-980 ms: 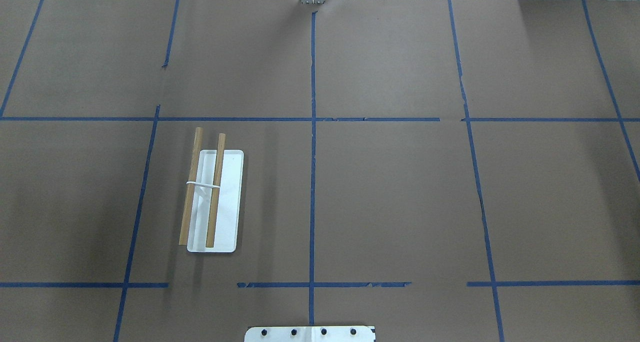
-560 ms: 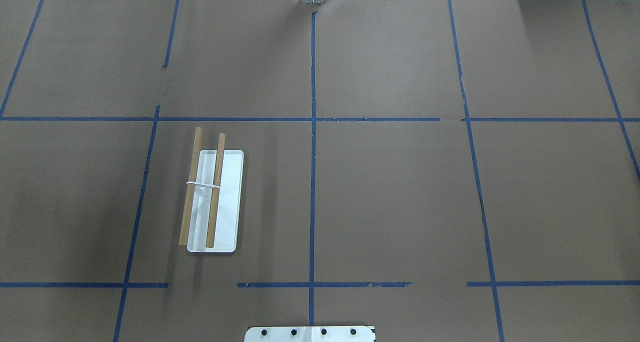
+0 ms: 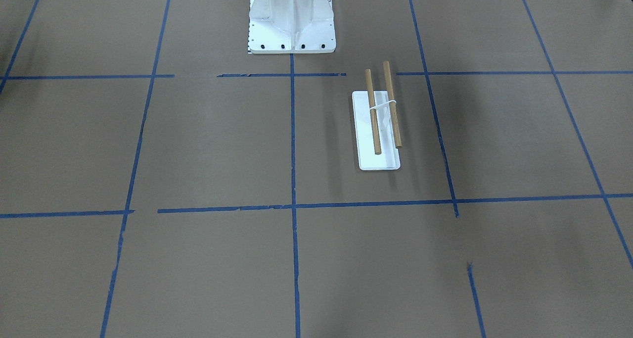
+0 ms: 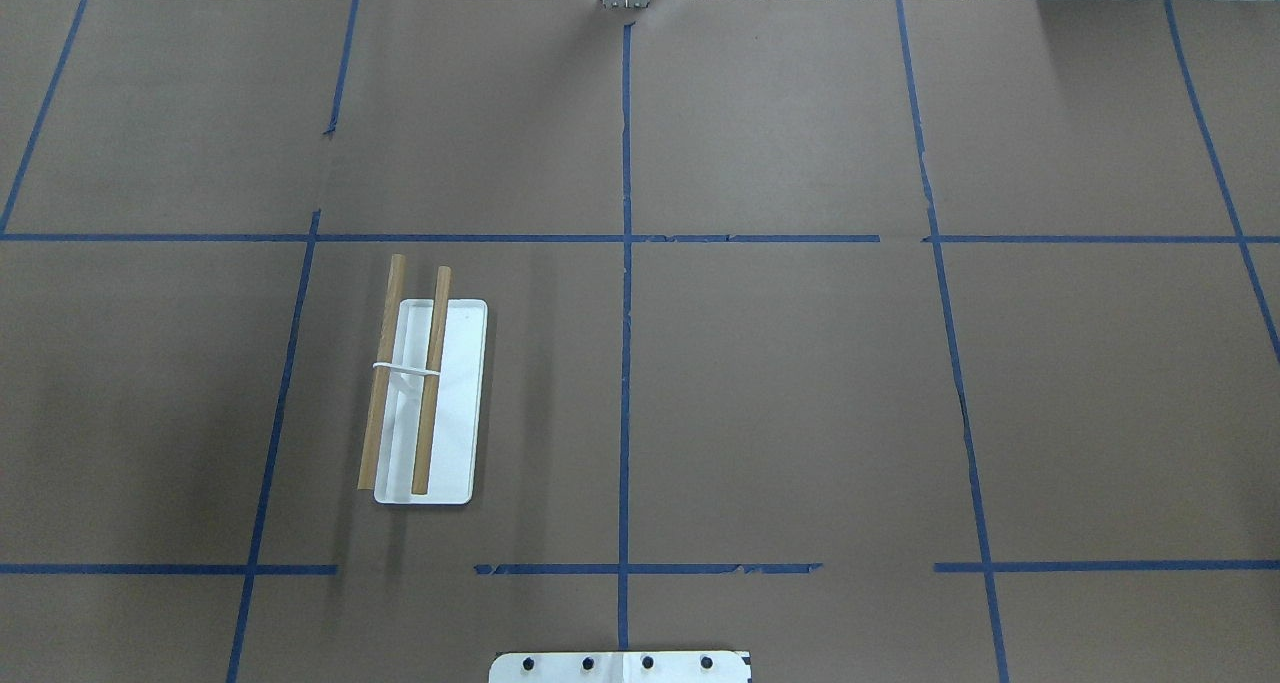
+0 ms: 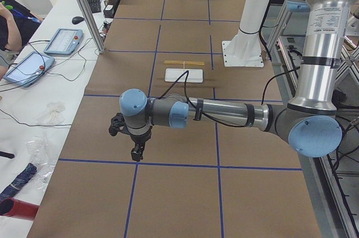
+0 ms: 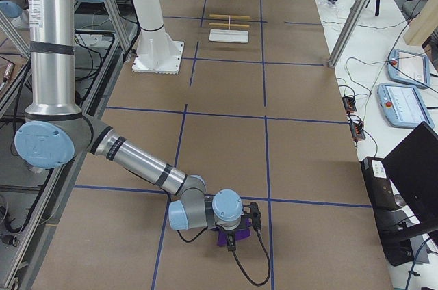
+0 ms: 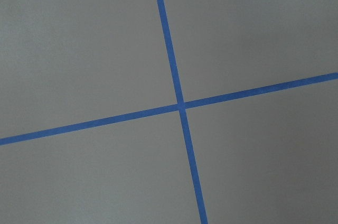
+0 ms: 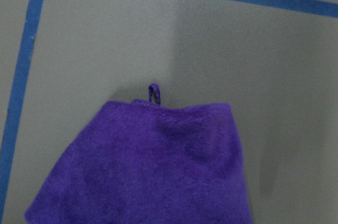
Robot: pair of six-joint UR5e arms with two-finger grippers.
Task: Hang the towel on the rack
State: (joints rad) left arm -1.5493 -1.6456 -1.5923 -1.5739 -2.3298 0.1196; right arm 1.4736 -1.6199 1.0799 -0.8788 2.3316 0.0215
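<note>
Towel [image 8: 153,171] directly beneath right jaws; left jaws well apart from it; opening of both: cannot tell.

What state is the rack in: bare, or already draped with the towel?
Bare: on the rack, both dowels show uncovered wood end to end; the towel is far off, below the right wrist camera.
</note>
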